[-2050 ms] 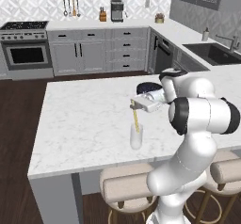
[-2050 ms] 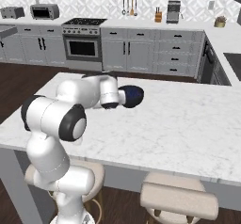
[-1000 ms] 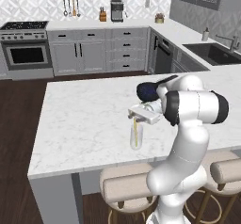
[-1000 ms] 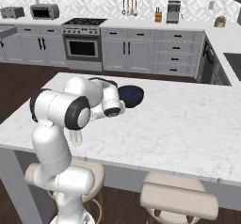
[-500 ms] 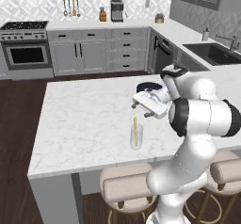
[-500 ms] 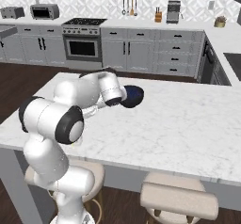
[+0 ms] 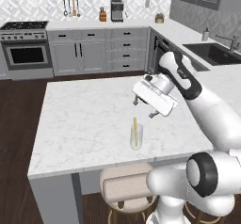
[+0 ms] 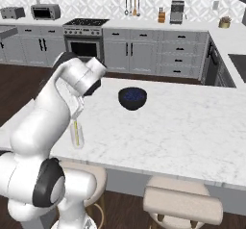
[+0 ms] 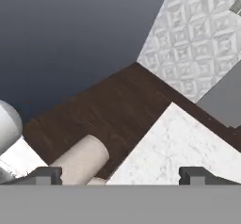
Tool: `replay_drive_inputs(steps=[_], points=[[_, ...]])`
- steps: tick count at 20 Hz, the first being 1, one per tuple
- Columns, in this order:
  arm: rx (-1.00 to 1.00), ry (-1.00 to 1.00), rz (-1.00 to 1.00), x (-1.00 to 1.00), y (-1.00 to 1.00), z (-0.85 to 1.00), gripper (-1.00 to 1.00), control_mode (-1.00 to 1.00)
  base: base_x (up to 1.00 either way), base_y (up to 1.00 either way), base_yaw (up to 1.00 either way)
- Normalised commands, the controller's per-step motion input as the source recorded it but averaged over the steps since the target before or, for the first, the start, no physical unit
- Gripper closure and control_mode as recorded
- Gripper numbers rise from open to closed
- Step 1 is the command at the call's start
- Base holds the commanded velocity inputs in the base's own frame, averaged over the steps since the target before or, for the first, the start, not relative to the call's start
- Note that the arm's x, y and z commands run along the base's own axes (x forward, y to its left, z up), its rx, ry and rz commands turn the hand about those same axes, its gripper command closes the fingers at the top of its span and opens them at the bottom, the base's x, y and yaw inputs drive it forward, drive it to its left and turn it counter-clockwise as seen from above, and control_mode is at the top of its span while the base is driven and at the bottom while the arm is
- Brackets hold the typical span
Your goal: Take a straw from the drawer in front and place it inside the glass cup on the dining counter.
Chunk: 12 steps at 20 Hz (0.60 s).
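The glass cup [image 7: 136, 137] stands near the front edge of the dining counter [image 7: 84, 119], with the pale yellow straw [image 7: 135, 127] upright inside it. My gripper [image 7: 143, 108] hovers tilted just above and behind the cup, open and empty, clear of the straw. In the right base view the cup [image 8: 77, 136] and straw [image 8: 76, 128] stand below my hand, at the counter's [image 8: 187, 122] left front. In the hand view the fingertips [image 9: 47, 174] stand wide apart with nothing between them. The drawer is out of view.
A dark bowl [image 8: 132, 98] sits mid-counter, right of the cup. Cushioned stools [image 7: 127, 186] [image 8: 182, 203] stand under the front overhang. A stool cushion [image 9: 80, 159] and dark wood floor [image 9: 108, 110] show past the counter corner. Stove and grey cabinets line the back wall.
The gripper has opened and let go of the straw, which stays in the cup. The hand has lifted and tilted away from the cup.
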Motion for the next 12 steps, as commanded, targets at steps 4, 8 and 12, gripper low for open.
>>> replay_drive_inputs(steps=[4, 8, 12], points=[[-0.57, -0.65, 0.0, -0.64, 0.51, 0.05, -1.0, -1.0, 0.0, 0.0, 0.0], [-0.46, -0.41, 0.0, -0.36, 0.52, 0.0, -1.0, -1.0, 0.0, 0.0, 0.0], [-0.29, -0.13, 0.0, -0.28, 0.49, 0.0, -1.0, -1.0, 0.0, 0.0, 0.0]])
